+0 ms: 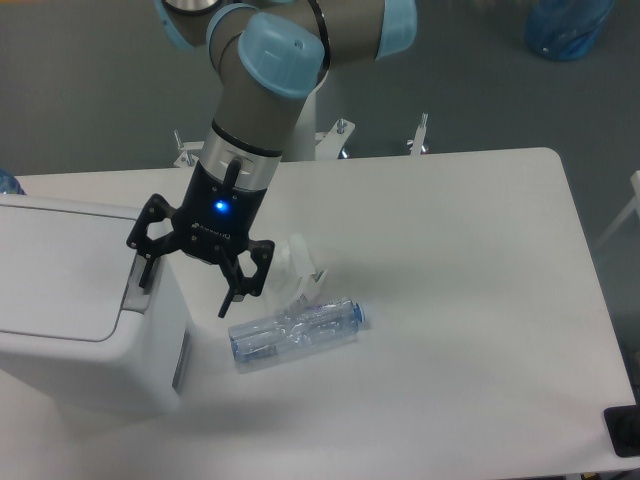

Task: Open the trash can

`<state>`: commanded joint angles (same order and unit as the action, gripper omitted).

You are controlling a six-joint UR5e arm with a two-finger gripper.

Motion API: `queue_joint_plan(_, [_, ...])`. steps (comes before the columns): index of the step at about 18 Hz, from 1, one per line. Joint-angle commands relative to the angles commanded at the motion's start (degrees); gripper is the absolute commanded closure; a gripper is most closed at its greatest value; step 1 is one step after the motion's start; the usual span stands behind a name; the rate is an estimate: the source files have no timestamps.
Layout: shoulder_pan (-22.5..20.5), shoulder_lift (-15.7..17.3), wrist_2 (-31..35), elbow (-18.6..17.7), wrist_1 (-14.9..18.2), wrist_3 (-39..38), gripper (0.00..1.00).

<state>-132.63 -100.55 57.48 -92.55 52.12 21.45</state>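
The white trash can (60,300) stands at the table's left edge, its flat lid (55,265) down and a grey push tab (133,288) on its right side. My gripper (186,292) hangs open beside the can's right edge. Its left finger (147,270) is right over the grey tab, though I cannot tell whether it touches. Its right finger (232,295) points down over the table, clear of the can. A clear crushed plastic bottle (295,333) with a blue cap lies on the table just right of the gripper.
A crumpled clear plastic piece (298,270) lies behind the bottle. The white table (450,300) stretches to the right. A blue bag (567,27) sits on the floor at the far right. A black object (625,430) is at the table's right front corner.
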Motion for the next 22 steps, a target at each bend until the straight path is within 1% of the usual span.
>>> queue_joint_plan(5, [0.0, 0.0, 0.0, 0.3, 0.0, -0.3, 0.00])
queue_joint_plan(10, [-1.1, -0.2, -0.3, 3.0, 0.0, -0.3, 0.00])
queue_joint_plan(13, [-3.5, -0.4, 0.1, 4.7, -0.1, 0.5, 0.00])
queue_joint_plan(14, [-4.0, -0.8, 0.4, 5.5, -0.6, 0.9, 0.00])
queue_joint_plan(16, [-5.4, -2.1, 0.8, 7.3, -1.8, 1.6, 0.00])
queue_joint_plan(18, [-6.8, -3.2, 1.1, 8.9, -1.8, 2.5, 0.00])
queue_joint_plan(20, [-8.6, -3.4, 1.5, 8.6, -1.8, 5.1, 0.00])
queue_joint_plan(22, [-11.7, -3.5, 2.6, 7.9, -1.8, 8.2, 0.00])
